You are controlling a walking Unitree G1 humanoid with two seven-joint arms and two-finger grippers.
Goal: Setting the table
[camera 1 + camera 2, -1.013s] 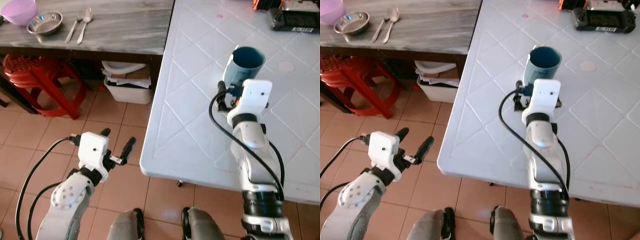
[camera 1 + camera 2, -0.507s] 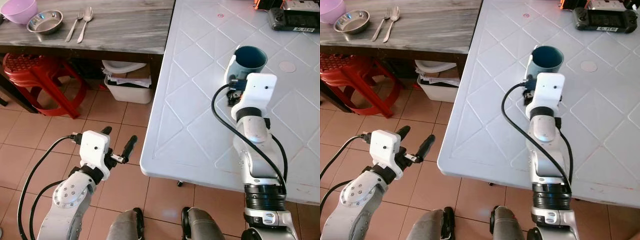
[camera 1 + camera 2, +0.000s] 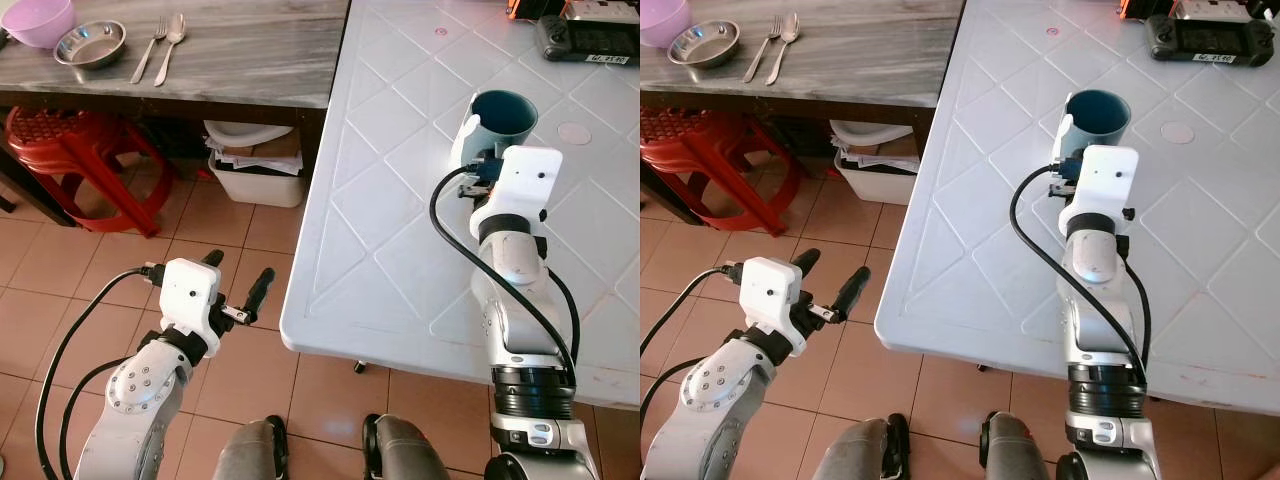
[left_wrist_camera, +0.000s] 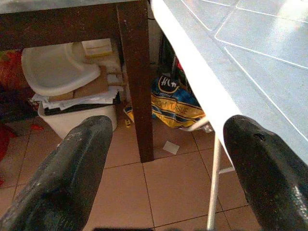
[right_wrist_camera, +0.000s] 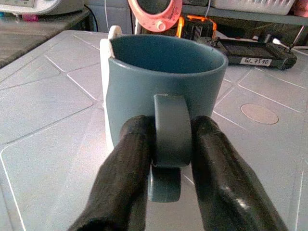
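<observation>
The mug (image 5: 163,103) is teal, upright and open-mouthed, on the white table (image 3: 380,230), well in from the near edge and about midway across the part in view. A white piece stands against its side away from the handle; what it is cannot be told. The right gripper (image 5: 169,159) holds the mug by its handle (image 5: 169,130), the two black fingers (image 5: 127,163) clamped on either side of the loop. Whether the base rests on the tabletop or sits just above it cannot be told. The right arm reaches up from the near edge, its black cable looping over the surface.

Bare tabletop lies all round the mug; a faint round mark (image 3: 573,133) lies just beyond it to the right. A black controller (image 3: 588,40) sits well apart at the far right corner.

The table's left edge runs close along a grey wooden table (image 3: 230,50), which bears a purple bowl (image 3: 38,20), a steel bowl (image 3: 90,45), a fork (image 3: 148,55) and a spoon (image 3: 168,48) at its far left. Under it stand a red stool (image 3: 75,150) and a white bin (image 3: 255,170) of papers.

The left gripper (image 3: 236,290) hangs over tiled floor just left of the white table's near corner, fingers (image 4: 77,168) spread wide apart with nothing between them.
</observation>
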